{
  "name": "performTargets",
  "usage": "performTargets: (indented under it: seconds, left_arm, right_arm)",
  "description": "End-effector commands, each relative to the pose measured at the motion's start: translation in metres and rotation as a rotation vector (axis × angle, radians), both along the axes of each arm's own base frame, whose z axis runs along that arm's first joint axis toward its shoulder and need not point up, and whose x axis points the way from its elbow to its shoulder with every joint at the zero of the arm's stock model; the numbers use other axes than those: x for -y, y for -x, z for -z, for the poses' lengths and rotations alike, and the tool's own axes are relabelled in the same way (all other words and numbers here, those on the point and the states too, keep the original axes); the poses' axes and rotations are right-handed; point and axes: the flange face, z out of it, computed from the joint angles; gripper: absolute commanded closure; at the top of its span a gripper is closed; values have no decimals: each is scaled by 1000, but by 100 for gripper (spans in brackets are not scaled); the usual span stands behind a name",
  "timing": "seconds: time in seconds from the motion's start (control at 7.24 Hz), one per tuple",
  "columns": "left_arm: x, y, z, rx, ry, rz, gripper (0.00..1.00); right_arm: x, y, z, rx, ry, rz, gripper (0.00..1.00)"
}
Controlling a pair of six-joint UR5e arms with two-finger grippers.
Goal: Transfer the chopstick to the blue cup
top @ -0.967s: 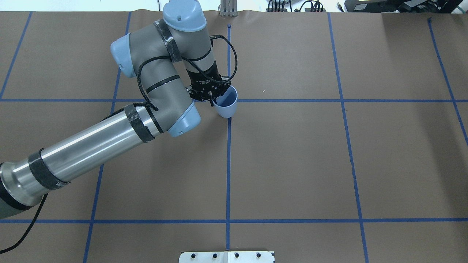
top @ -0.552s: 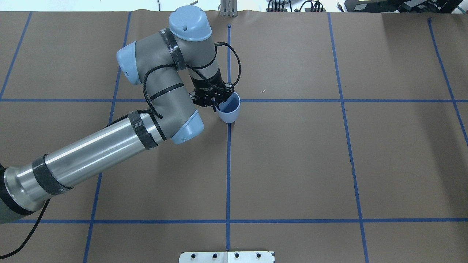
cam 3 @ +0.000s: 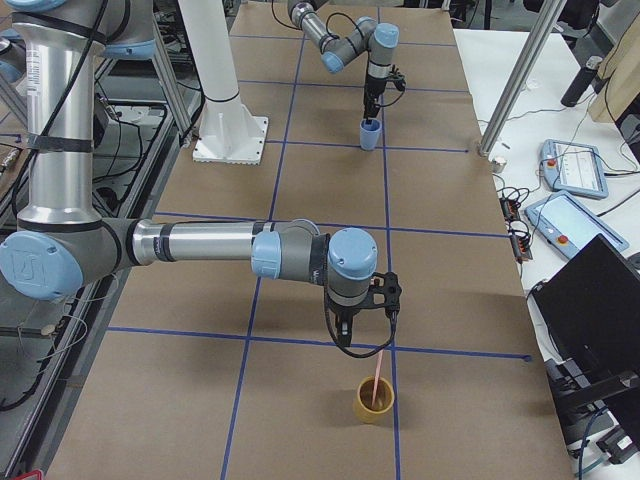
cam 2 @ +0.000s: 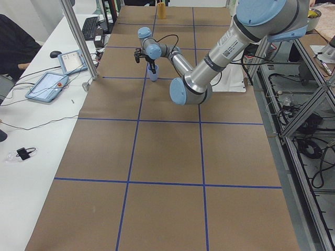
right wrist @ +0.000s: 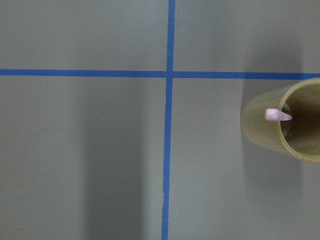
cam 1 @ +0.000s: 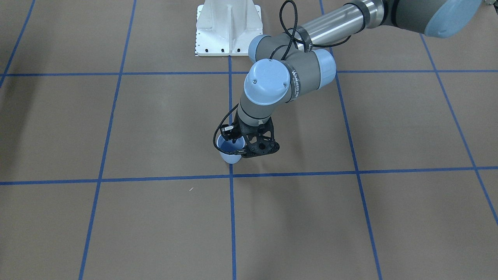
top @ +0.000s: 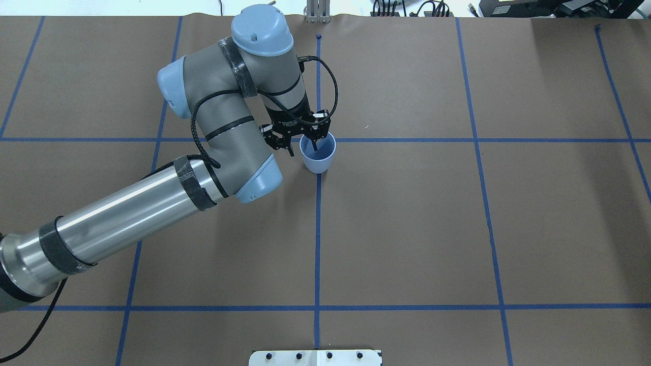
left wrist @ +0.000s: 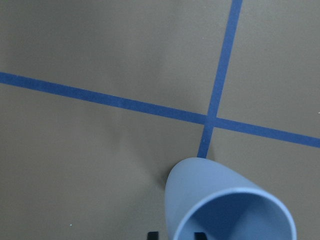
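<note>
The blue cup (top: 319, 158) stands upright on the brown table at a blue tape crossing; it also shows in the front view (cam 1: 227, 156) and the left wrist view (left wrist: 210, 195). My left gripper (top: 303, 146) is open and its jaws straddle the cup's rim, one finger over the opening and one outside. The pale pink chopstick (cam 3: 378, 382) leans in a yellow cup (cam 3: 375, 406) far to my right; its tip shows in the right wrist view (right wrist: 277, 115). My right gripper (cam 3: 365, 330) hovers above it; it is open.
Blue tape lines grid the brown table. The white robot base plate (cam 1: 227, 27) sits at the robot's side of the table. A metal post (cam 3: 520, 80) and tablets (cam 3: 575, 165) stand on the white side table beyond the far edge.
The left gripper held the blue cup tilted by its rim; the cup now stands upright and the gripper has opened.
</note>
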Motion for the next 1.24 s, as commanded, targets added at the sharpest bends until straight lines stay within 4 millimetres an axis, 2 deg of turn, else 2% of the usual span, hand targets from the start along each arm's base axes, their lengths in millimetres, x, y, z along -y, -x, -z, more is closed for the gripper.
performTargets:
  seconds: [0.0,0.28,0.41,0.55,0.83,1.1]
  left_arm:
    - [25,55,19,-5,-2,64,2]
    - [43,79,17,-5,-27,82,2]
    - [43,82,11,-2,-24,85,2]
    - [36,89,3,-6,-29,85,2]
    - [33,92,-1,-5,-29,86,2]
    - [27,97,-6,-13,-35,85,2]
  right_arm:
    - [-3,0,-4,4,-1,8,0]
    - [-4,0,-11,2,24,0,0]
    - [-4,-10,-32,8,78,-27,0]
    - [8,-19,-37,9,120,-76,0]
    - [39,-22,-14,11,275,-270,0]
    - [39,-29,-16,8,403,-402,0]
